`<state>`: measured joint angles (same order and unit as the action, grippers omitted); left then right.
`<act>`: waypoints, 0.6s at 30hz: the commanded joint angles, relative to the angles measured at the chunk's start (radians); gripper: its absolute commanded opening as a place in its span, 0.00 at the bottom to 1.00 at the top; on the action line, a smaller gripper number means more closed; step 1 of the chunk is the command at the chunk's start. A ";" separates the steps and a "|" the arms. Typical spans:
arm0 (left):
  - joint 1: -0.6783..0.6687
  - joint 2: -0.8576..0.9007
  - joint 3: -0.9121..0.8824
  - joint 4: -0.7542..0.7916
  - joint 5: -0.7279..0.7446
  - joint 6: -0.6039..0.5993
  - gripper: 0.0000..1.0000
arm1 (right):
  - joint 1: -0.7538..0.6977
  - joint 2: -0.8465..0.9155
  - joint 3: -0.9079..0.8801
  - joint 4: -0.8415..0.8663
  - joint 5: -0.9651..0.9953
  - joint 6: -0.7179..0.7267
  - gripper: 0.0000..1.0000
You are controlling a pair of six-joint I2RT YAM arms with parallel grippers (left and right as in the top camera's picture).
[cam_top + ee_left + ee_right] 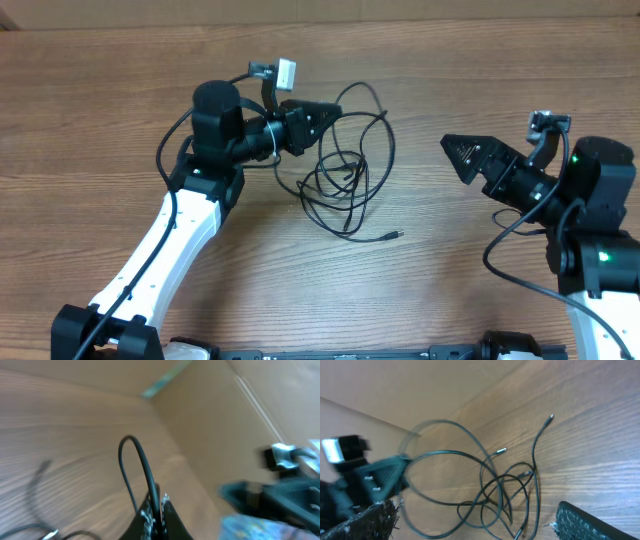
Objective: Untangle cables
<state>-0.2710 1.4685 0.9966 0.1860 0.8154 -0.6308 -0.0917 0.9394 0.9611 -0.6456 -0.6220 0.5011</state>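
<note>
The cables [345,178] are thin black cords lying as a loose tangle of loops on the wooden table, with one plug end [395,236] trailing out toward the front. My left gripper [330,112] is shut on one strand at the tangle's upper left, and a loop rises from it. In the left wrist view the jaws [157,499] pinch that black cable [143,462], which arches up and back down. My right gripper [455,158] stands open to the right of the tangle, apart from it. In the right wrist view, the cables [495,480] lie ahead between its spread fingers [585,522].
A cardboard wall [400,10] runs along the table's far edge. The left arm's wrist camera [275,72] sticks out above its gripper. Bare wooden tabletop [430,270] lies between the tangle and the right arm.
</note>
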 commanded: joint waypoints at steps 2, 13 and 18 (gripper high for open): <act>0.003 -0.011 0.014 -0.130 -0.254 0.166 0.04 | -0.005 -0.035 0.009 -0.012 0.046 -0.006 1.00; 0.001 -0.151 0.184 -0.412 -0.435 0.408 0.04 | -0.005 -0.036 0.009 -0.151 0.152 -0.045 1.00; 0.001 -0.197 0.325 -0.600 -0.555 0.536 0.04 | -0.005 -0.035 0.009 -0.162 0.159 -0.063 1.00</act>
<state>-0.2714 1.3144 1.2438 -0.3706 0.3729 -0.2249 -0.0917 0.9115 0.9611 -0.8059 -0.4896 0.4595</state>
